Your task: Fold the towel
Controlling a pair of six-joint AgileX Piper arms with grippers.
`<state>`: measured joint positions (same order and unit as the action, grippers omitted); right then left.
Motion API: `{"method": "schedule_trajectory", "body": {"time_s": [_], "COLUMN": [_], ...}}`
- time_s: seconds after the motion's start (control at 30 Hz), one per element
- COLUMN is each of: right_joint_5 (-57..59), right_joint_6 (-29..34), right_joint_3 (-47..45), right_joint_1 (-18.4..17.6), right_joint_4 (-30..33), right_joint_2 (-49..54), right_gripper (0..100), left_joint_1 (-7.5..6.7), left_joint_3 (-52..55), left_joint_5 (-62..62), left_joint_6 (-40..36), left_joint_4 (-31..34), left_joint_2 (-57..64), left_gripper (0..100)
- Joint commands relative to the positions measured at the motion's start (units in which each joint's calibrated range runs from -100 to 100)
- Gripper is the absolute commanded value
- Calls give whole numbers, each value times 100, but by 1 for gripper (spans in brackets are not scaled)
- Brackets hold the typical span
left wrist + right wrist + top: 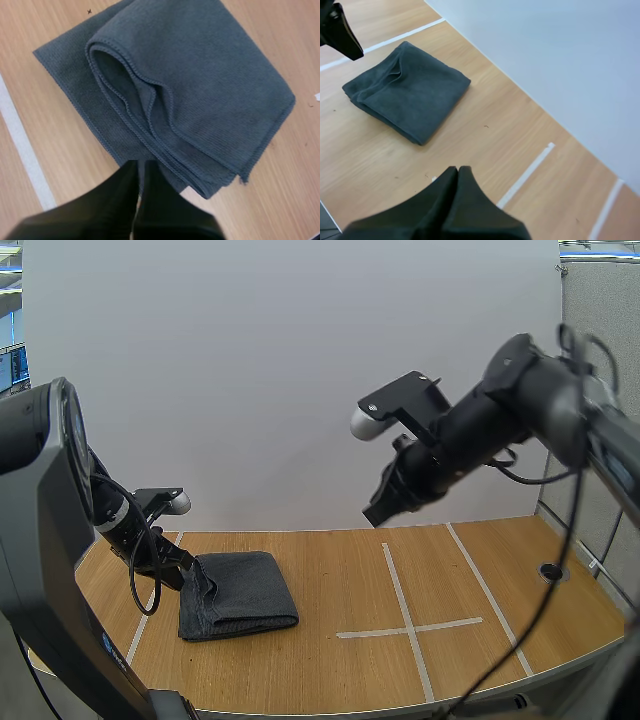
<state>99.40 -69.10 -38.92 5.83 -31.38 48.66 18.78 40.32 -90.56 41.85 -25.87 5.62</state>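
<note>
One ribbed grey towel (240, 592) lies folded, stitched edges layered.

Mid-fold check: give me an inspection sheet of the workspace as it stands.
surface: wooden table with white tape lines
job's things: grey towel folded, one edge gaping, at the table's left
clutter: nothing seen
grippers: left gripper shut, by the towel's edge; right gripper shut, raised over the table
cables: nothing seen on the table
surroundings: white wall behind
</note>
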Motion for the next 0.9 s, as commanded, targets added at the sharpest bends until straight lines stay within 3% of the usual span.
{"method": "schedule_trajectory", "body": {"time_s": [0.0,0.07,0.1,0.3,0.6,0.87], "right_joint_5": [60,60,60,60,60,60], "right_joint_6": [191,242,298,611,916,998], "right_joint_3": [-310,-352,-383,-630,-1483,-1498], "right_joint_1": [22,22,22,-68,-840,-1020], "right_joint_4": [304,359,373,394,451,552], "right_joint_2": [1184,1445,1603,1897,2278,2278], "right_gripper": [0,0,0,0,0,0], "left_joint_1": [-5,-3,3,3,3,3], "left_joint_3": [27,27,27,27,-6,-50], "left_joint_5": [146,51,-10,-56,558,1070], "left_joint_6": [9,9,9,64,32,32], "left_joint_4": [-150,-261,-353,-804,-1042,-1247], "left_joint_2": [-484,-628,-662,-720,-873,-1316], "left_gripper": [66,99,100,100,100,100]}}
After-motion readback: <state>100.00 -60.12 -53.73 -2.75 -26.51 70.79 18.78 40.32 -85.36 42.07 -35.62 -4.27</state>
